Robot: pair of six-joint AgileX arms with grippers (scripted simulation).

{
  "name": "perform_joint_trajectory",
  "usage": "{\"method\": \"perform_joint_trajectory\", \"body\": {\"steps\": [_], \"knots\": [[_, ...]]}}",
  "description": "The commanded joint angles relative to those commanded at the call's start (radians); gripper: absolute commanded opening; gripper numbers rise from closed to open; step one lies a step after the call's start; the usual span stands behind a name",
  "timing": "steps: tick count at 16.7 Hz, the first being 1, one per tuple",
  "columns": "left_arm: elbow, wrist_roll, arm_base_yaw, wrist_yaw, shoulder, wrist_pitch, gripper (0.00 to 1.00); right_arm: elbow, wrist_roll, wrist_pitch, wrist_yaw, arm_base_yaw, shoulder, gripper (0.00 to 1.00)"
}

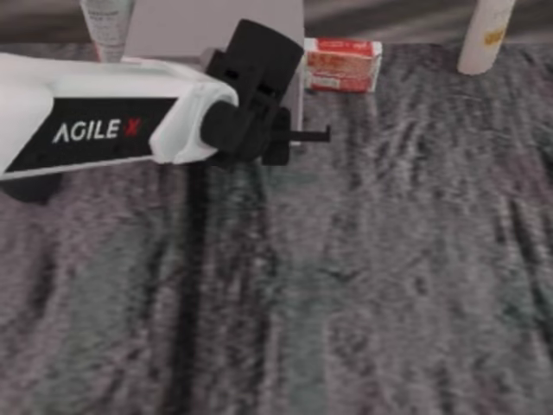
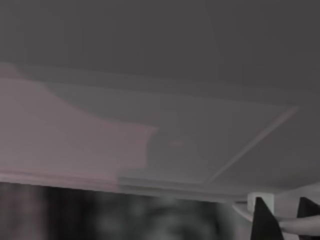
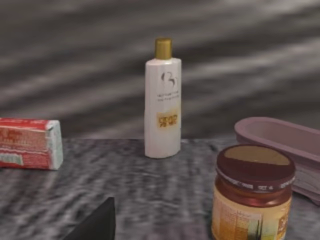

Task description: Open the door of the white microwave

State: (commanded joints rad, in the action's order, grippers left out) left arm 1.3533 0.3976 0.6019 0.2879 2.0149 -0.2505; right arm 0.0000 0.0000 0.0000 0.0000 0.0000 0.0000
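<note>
The grey bench (image 1: 363,285) is bare along its near edge. Farther back, the left arm (image 1: 104,121) reaches in from the left edge, and its pincer (image 1: 298,138) is at the white microwave (image 1: 216,26); whether its fingers (image 2: 262,220) are spread I cannot tell. The door (image 2: 175,135) fills the left wrist view. At the far edge stand a red-and-white carton (image 1: 343,65) and a white bottle (image 1: 484,35). The right pincer is not visible from above.

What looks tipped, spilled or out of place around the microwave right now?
Nothing stands out. The white microwave sits square at the table's far edge with the left gripper at its front. The red-and-white carton lies flat beside it, and the white bottle and jar stand upright, unspilled.
</note>
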Motion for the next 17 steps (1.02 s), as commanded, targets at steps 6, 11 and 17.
{"method": "perform_joint_trajectory", "body": {"steps": [6, 11, 17], "knots": [[-0.036, -0.033, -0.011, -0.019, -0.025, 0.022, 0.00, 0.000, 0.000, 0.000, 0.000, 0.000, 0.000, 1.00], [-0.036, -0.033, -0.011, -0.019, -0.025, 0.022, 0.00, 0.000, 0.000, 0.000, 0.000, 0.000, 0.000, 1.00], [-0.036, -0.033, -0.011, -0.019, -0.025, 0.022, 0.00, 0.000, 0.000, 0.000, 0.000, 0.000, 0.000, 1.00]]}}
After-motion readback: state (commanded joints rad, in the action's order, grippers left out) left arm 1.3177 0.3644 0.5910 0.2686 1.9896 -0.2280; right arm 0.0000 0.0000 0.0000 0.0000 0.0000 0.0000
